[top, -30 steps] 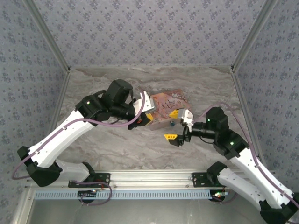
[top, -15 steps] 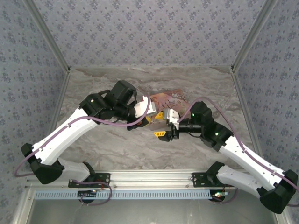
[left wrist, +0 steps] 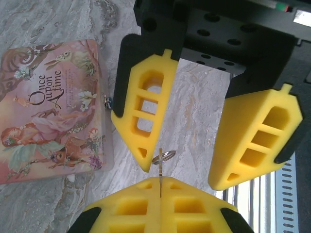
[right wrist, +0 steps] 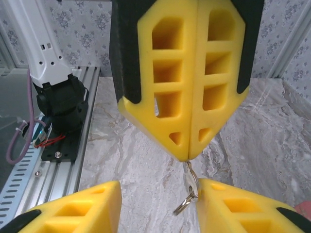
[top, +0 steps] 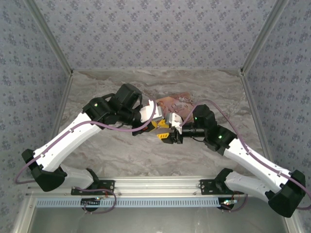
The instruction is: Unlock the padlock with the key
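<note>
Left gripper (left wrist: 160,180): fingers (left wrist: 194,206) were pressed flat together, clamped on the key (left wrist: 160,171). The key's head stuck out from between the tips, with a small silvery split ring (left wrist: 164,156) on its free end. The key was held in the air above the marble-pattern table (top: 121,153), mid-table, just on the near side of the pink tin (top: 177,104).

Right gripper (right wrist: 159,187): fingers (right wrist: 77,211) were apart, one on each side of the key and ring, gripping nothing. In the right wrist view the ring sat close against the inner face of one finger; contact could not be told. The two grippers faced each other tip to tip.

The tin lay flat, illustrated lid up, lettered "Once Upon A Time". A small silvery-blue item at the tin's edge in the left wrist view looked like the padlock (left wrist: 107,101), touching or just beside the tin; it was too small to tell more.
</note>
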`<state>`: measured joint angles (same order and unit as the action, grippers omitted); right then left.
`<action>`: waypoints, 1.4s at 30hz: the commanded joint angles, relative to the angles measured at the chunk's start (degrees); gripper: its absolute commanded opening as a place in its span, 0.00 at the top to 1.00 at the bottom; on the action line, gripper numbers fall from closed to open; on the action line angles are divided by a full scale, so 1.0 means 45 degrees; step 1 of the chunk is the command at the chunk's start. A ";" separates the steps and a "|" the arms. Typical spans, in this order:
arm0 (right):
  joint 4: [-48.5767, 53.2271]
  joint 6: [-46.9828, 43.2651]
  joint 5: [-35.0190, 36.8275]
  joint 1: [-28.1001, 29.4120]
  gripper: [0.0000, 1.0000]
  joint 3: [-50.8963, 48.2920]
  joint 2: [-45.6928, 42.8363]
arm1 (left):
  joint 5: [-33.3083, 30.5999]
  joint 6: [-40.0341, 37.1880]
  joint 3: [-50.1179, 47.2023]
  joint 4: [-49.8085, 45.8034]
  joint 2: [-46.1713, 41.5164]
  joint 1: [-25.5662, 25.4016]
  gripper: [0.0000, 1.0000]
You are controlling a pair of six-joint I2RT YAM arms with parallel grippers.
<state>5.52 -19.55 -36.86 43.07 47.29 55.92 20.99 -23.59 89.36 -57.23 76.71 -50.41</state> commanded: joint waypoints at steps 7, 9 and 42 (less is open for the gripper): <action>0.0571 -0.0245 0.0092 0.0085 0.68 0.0515 -0.0120 | 0.0130 -0.0323 -0.0151 -0.0032 -0.0171 -0.0087 1.00; 0.0662 -0.0250 0.0105 0.0058 0.71 0.0538 -0.0160 | 0.0120 -0.0343 -0.0182 -0.0042 -0.0192 -0.0088 1.00; 0.0283 0.0545 0.0287 -0.0089 0.60 -0.0035 -0.0680 | -0.0066 -0.0430 -0.0236 -0.0211 -0.0171 -0.0086 1.00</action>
<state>7.49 -18.44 -35.35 43.00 47.55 52.84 20.95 -24.47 88.66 -57.28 76.66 -50.68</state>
